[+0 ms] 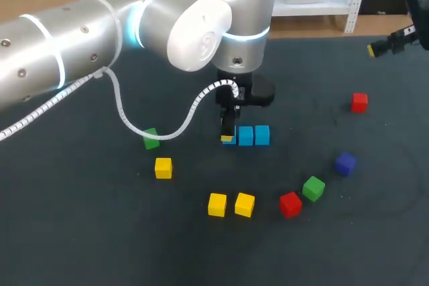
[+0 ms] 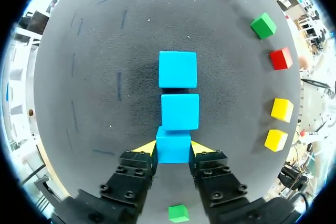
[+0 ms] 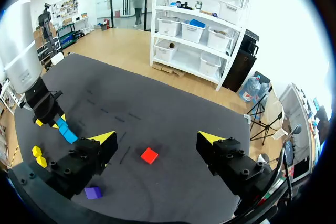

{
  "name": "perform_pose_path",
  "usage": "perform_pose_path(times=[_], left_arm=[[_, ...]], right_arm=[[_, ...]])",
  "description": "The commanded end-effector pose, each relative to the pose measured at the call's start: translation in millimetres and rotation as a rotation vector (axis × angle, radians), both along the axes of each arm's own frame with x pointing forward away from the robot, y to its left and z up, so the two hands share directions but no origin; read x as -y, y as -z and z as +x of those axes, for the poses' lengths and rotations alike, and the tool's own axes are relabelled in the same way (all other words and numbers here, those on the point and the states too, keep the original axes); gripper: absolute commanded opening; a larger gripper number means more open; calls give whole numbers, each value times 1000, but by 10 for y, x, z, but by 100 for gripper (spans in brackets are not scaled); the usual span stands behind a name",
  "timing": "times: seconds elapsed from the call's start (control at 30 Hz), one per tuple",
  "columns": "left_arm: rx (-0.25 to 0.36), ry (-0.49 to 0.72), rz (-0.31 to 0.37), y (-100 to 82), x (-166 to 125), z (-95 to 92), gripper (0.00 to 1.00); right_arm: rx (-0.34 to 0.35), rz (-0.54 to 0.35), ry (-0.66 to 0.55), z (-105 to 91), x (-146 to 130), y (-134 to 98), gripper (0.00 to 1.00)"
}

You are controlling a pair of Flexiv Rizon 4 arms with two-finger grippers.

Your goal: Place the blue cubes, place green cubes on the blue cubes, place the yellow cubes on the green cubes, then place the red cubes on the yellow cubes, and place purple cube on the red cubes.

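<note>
Our left gripper point(image 2: 173, 149) pinches the third blue cube point(image 2: 173, 141); we keep it square with the blue pair point(image 2: 179, 111) at its twelve o'clock.

The left arm point(image 1: 67, 38) is a thick tube of brushed silver metal dotted with small dark screws point(image 1: 22, 72). Glowing pale blue bands point(image 1: 136, 15) ring its joints, a smooth white disc point(image 1: 198, 35) caps one of them, and a white spiral-wrapped cable point(image 1: 120, 108) loops alongside it. The left fingers point(image 2: 131, 182) are blocky black metal studded with round black bolts point(image 2: 122, 170), each ending in a bright yellow wedge-shaped tip point(image 2: 146, 148). The right fingers point(image 3: 239, 169) look the same, with black bolted blocks and yellow triangular ends point(image 3: 209, 139).
</note>
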State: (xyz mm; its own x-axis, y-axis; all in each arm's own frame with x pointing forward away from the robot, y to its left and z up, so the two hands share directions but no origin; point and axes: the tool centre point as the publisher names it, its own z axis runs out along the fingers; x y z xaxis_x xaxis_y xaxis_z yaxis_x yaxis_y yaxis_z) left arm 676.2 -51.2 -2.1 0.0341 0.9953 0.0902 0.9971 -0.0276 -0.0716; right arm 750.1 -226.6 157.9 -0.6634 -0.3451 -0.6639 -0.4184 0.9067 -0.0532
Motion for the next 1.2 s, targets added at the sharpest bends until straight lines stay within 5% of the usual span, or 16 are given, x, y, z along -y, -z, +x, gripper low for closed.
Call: perform_pose_path(times=[0.03,0.13,0.23,0.37,0.53,1.2], left_arm=[[-4,1,4,19,5,19,0],[-6,6,8,20,5,19,0],[-8,10,10,23,9,16,44],[-10,9,14,27,9,17,58],[-11,10,10,13,1,8,100],[4,-76,-13,-423,-400,-65,100]], right_arm=[[10,-2,7,-13,-12,19,100],[10,-2,7,-13,-12,19,100],[10,-2,7,-13,-12,19,100],[10,-2,7,-13,-12,19,100],[10,-2,7,-13,-12,19,100],[10,-2,7,-13,-12,19,100]])
